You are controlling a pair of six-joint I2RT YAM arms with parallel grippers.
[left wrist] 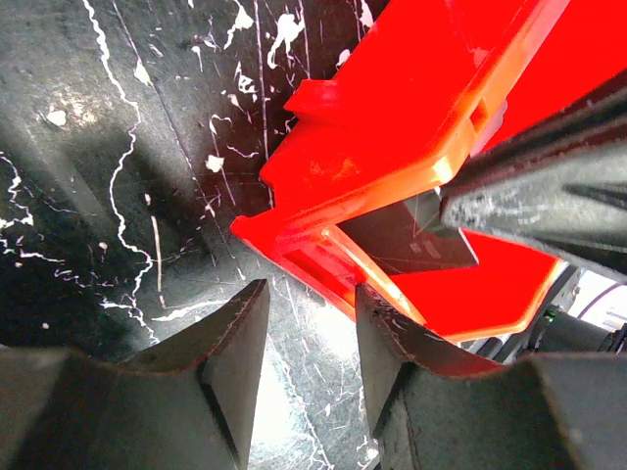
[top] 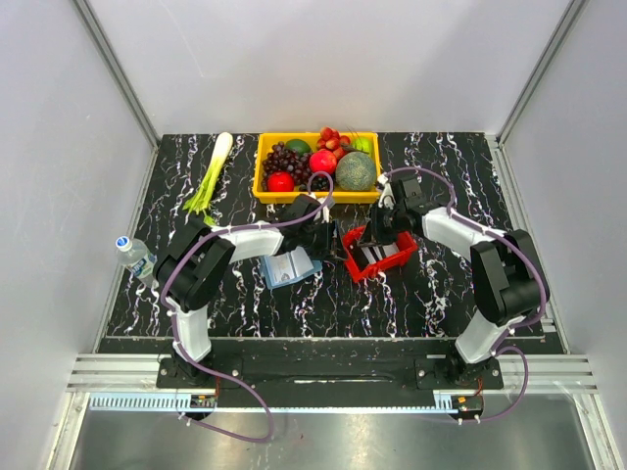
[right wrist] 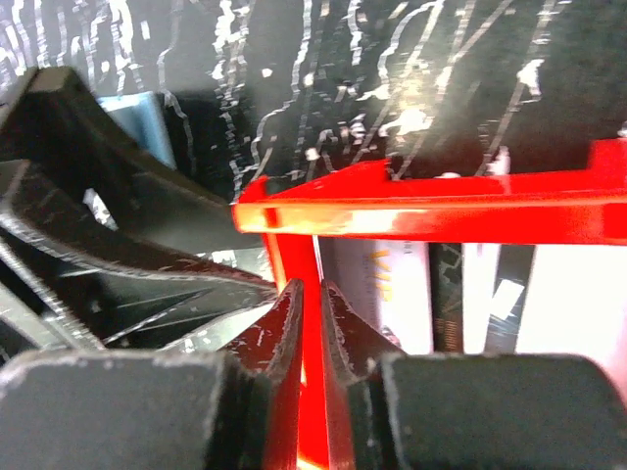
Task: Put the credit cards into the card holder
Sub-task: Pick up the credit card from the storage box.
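A wall of the red tray (right wrist: pixel 441 206) is pinched by the right gripper (right wrist: pixel 312 304); the left gripper (left wrist: pixel 312 333) is held half-open, empty. Light, stiff, slick credit cards (right wrist: pixel 382 294) are judged best pinched edgewise.

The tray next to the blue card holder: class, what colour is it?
The tray is bright red, seen best in the right wrist view.

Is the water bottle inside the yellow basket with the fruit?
No, the water bottle sits at the left edge of the table, far from the yellow basket at the back.
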